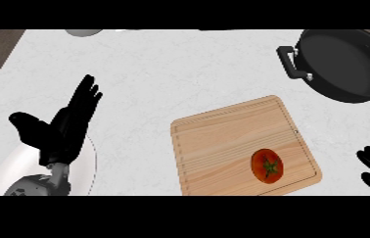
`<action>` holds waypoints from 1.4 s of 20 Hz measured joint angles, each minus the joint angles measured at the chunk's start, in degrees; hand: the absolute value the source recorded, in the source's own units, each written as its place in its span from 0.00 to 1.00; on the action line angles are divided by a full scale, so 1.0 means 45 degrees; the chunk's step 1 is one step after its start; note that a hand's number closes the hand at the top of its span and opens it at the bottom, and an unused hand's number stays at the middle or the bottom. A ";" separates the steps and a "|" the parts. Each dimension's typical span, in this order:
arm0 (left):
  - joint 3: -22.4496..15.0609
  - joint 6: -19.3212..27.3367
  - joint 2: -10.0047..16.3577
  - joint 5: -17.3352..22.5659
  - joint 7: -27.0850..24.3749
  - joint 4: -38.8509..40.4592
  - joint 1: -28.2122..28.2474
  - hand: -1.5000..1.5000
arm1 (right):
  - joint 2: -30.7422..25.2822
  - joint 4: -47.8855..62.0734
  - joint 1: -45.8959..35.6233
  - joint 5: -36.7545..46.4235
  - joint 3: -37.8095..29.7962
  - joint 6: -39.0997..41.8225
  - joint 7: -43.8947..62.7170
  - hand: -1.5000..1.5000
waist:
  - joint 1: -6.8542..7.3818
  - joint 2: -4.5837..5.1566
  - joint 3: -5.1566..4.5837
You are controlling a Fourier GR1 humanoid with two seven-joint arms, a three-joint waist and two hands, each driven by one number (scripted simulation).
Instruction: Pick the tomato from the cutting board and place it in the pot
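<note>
Tomato [267, 165] on board [217, 144], worktop [166, 70] front edge; pot [339, 60] far-right corner. My left robot hand [61, 133] wide open; right robot hand [365, 157]: can't tell.

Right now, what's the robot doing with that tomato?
Nothing is holding it yet. The tomato lies on the board, near the board's right side. The pot sits farther back on the right, and the tomato is not in it. The left robot hand rests open at the left, away from the board. The right robot hand just peeks in at the right edge, beside the board.
</note>
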 measured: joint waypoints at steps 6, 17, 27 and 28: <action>0.0236 -0.0259 -0.0032 -0.0002 0.0310 0.0001 -0.0249 0.50 | -0.0079 -0.0371 0.0233 -0.0068 0.0163 0.1053 0.2536 0.00 | 0.0270 0.0060 0.0010; 0.0126 -0.0375 -0.0470 -0.0526 0.0649 -0.0302 -0.0354 0.50 | -0.0048 0.0021 -0.1349 0.0572 0.2224 0.1959 0.5745 0.00 | 0.0527 0.0095 0.0024; 0.0325 -0.0695 -0.0864 -0.0856 0.0554 -0.0045 -0.0233 0.50 | 0.1410 0.0673 -0.2281 0.3346 0.4828 0.1436 0.6881 0.00 | 0.0493 0.0092 0.0031; 0.0445 -0.0770 -0.0821 -0.0825 0.0627 -0.0048 -0.0264 0.50 | 0.1549 0.0682 -0.2310 0.3491 0.5027 0.1373 0.6907 0.00 | 0.0485 0.0090 0.0032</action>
